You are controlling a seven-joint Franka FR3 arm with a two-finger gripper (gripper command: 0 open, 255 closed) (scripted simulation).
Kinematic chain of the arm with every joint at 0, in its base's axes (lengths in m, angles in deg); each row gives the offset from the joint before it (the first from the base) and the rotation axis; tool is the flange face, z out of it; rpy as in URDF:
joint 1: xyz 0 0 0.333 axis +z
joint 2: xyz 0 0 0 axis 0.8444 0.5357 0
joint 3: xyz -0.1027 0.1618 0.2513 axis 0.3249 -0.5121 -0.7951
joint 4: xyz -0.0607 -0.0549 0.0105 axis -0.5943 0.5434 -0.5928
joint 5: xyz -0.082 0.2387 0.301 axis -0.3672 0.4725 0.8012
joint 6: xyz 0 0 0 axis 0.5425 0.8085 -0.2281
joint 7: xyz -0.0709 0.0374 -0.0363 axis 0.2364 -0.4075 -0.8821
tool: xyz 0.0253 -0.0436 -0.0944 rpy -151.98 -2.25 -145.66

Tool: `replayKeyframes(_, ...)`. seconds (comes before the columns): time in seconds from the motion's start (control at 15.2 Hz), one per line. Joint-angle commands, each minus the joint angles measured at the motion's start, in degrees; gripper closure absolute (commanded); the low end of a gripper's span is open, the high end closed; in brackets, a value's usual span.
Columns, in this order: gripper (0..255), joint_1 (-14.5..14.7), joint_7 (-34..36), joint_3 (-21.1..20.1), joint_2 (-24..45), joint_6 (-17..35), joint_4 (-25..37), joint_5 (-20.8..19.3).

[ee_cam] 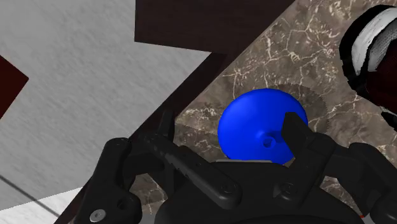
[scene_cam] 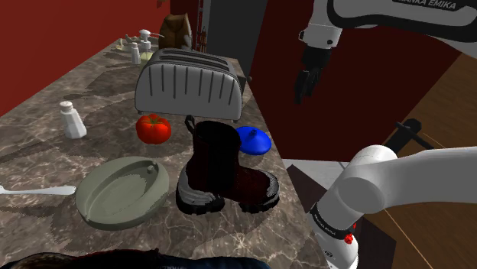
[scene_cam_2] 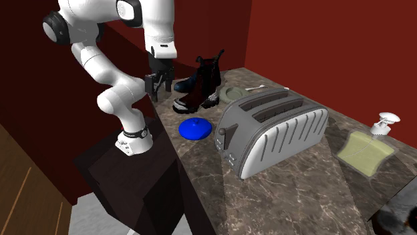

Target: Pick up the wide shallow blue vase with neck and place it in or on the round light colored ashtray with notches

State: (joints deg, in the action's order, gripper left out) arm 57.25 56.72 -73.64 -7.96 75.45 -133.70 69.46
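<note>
Two black fingers (ee_cam: 296,135) of the all-black gripper (ee_cam: 229,124) parted, clasping nothing, high above and beside the tall dark-red boot (scene_cam: 222,164). Just beside that boot, on the shoulder view's right, wide shallow blue vase (scene_cam: 254,140); on the boot's opposite side, round pale grey-green notched ashtray (scene_cam: 95,191).

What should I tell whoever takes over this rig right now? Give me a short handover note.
Gripper: open and empty. It hovers above the counter's edge near the vase, not touching it.
Blue vase: on the marble counter near its edge, right beside the dark boot.
Ashtray: pale, round and empty, on the other side of the boot from the vase.
Done: nothing yet; the vase is not grasped.
Left: lower onto the vase, close on it, lift it, probably over or around the boot, and set it in the ashtray.
</note>
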Motion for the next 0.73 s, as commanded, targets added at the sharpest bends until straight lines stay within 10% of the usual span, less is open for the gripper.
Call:
replayKeyframes(0.0,0,0.0,0.0,0.0,0.0,0.0,0.0,0.0)
replayKeyframes(0.66,0,4.53,4.55,-3.9,8.48,19.85,-8.09,6.99)
